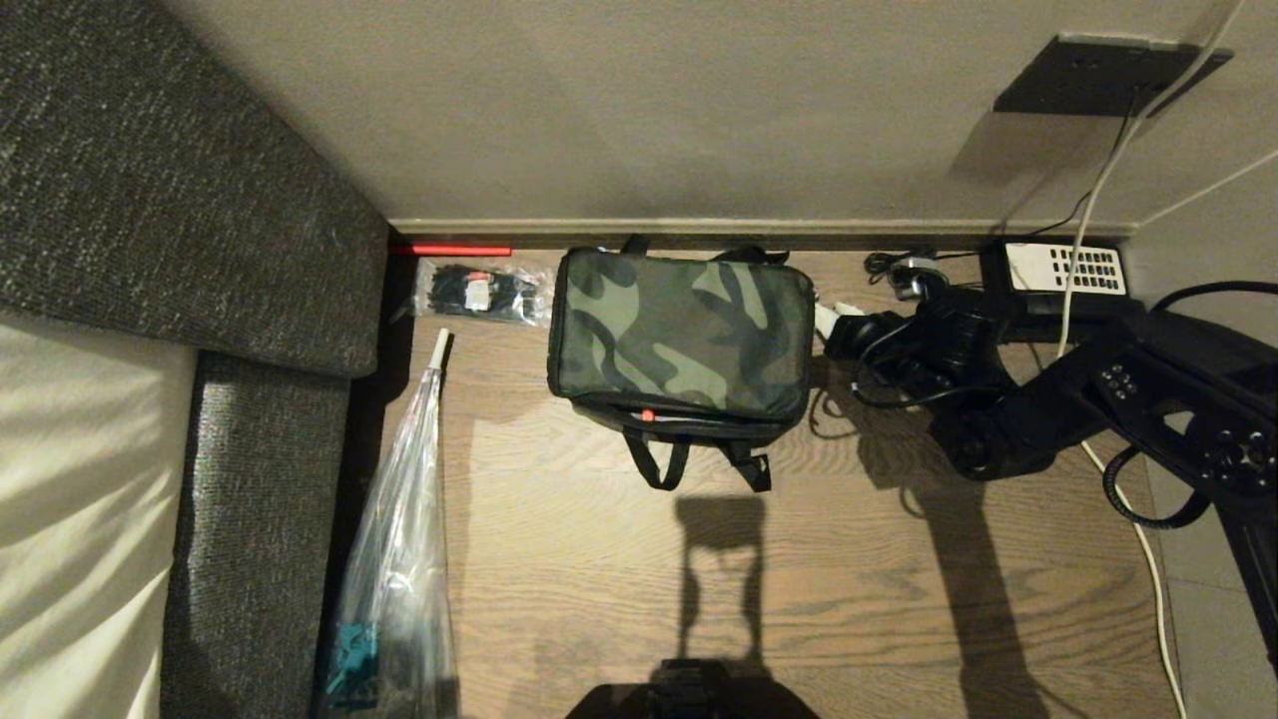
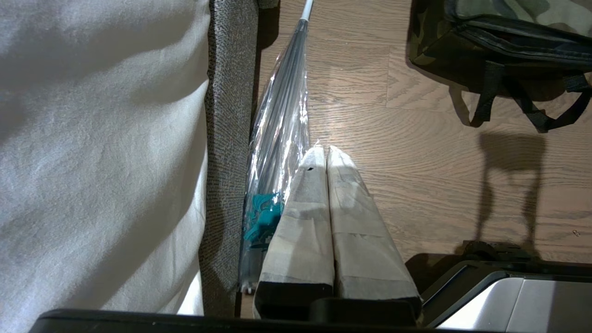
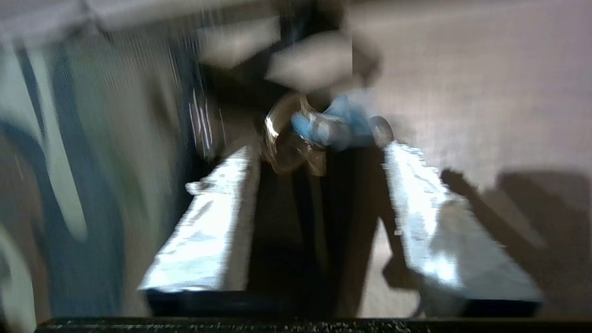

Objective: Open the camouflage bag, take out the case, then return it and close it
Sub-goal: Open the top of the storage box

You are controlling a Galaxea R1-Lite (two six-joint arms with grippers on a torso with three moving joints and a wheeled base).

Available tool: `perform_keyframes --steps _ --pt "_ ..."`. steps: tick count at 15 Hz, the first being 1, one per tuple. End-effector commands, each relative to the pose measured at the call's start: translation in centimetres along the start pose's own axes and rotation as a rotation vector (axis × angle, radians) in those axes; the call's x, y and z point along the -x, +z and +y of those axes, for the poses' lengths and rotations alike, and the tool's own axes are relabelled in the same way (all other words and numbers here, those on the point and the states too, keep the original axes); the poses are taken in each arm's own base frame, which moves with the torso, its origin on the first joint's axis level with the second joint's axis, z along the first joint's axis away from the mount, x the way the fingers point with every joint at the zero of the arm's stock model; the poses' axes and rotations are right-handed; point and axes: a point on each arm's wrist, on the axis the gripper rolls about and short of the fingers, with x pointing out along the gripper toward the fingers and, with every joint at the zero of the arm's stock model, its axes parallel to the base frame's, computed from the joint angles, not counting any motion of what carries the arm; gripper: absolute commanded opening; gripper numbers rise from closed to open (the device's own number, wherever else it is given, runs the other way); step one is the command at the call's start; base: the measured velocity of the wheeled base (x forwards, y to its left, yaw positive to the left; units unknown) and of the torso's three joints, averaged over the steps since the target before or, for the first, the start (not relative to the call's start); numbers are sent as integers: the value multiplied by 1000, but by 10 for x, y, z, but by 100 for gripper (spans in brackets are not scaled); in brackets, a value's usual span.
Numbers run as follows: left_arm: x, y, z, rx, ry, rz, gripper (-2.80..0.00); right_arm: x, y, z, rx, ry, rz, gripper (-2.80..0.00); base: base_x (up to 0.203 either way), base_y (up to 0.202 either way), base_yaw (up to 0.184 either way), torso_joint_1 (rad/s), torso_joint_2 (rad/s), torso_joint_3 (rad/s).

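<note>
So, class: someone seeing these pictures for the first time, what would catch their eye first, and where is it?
The camouflage bag stands out, lid down, on the wood floor against the wall. Beside it on the robot's right, the right gripper sits with fingers apart. Along the grey sofa on the left lies a clear folded umbrella.

Right pincer point(image 3: 319, 171) parted beside camouflage bag point(image 3: 69, 162) (blurred).

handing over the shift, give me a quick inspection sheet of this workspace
surface: wooden floor, bare in front of the bag
job's things: camouflage bag lid down by the wall; case not seen
clutter: clear packet, wrapped umbrella
grippers: right tool open beside the bag's right end; left tool shut, over the floor by the umbrella
cables: white cable, black cables
surroundings: sofa, telephone, wall socket
</note>
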Motion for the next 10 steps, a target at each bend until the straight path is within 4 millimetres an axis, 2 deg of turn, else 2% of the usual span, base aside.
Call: perform_keyframes --steps 1,3,5,8,10 --pt "0 -1 0 1 0 1 -280 25 -10 -12 -31 6 100 0 0 0 0 0 0 0" --pt "0 -1 0 1 1 1 -280 50 -10 -28 -30 40 168 0 0 0 0 0 0 0" --pt "0 -1 0 1 1 1 -280 59 -3 -34 -16 49 182 0 0 0 0 0 0 0" --pt "0 -1 0 1 1 1 -280 63 17 -21 -167 60 215 0 0 0 0 0 0 0" --pt "0 -1 0 1 1 1 -280 61 29 5 -387 93 229 0 0 0 0 0 0 0"
